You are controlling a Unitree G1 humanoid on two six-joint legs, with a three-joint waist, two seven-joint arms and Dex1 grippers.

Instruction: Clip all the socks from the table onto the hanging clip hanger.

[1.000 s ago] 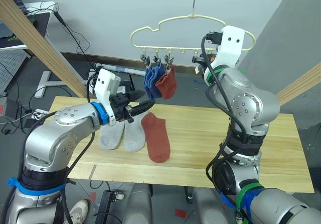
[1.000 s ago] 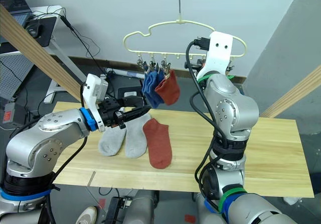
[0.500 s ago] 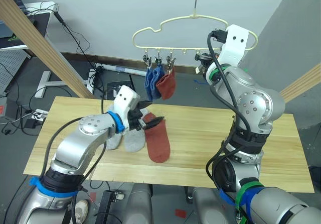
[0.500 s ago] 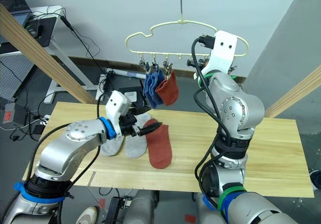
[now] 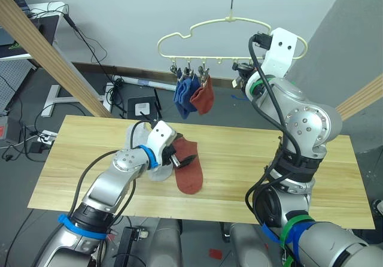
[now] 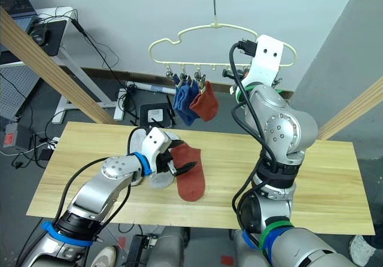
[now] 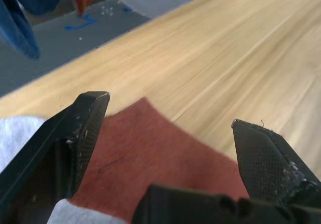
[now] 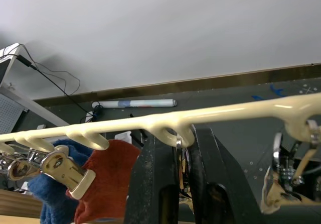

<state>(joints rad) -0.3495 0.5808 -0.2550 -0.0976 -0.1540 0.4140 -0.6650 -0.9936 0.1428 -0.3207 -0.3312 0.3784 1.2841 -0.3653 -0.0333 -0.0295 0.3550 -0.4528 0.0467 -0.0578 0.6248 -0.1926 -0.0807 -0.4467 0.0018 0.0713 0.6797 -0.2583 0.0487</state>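
Note:
The pale-yellow clip hanger hangs above the table's far edge. Two blue socks and one rust red sock are clipped to its left clips. On the table another rust red sock lies flat, with two light grey socks beside it, partly under my left arm. My left gripper is open low over the top end of the red sock, one finger on each side. My right gripper is raised at the hanger, shut on a metal clip near its middle.
Slanted wooden poles cross at the left and right. Behind the table the floor holds cables, a desk frame and a small dark box.
My left gripper came down from beside the hanging socks to the red sock on the table, still open. The hanging socks swung slightly. My right arm barely moved.

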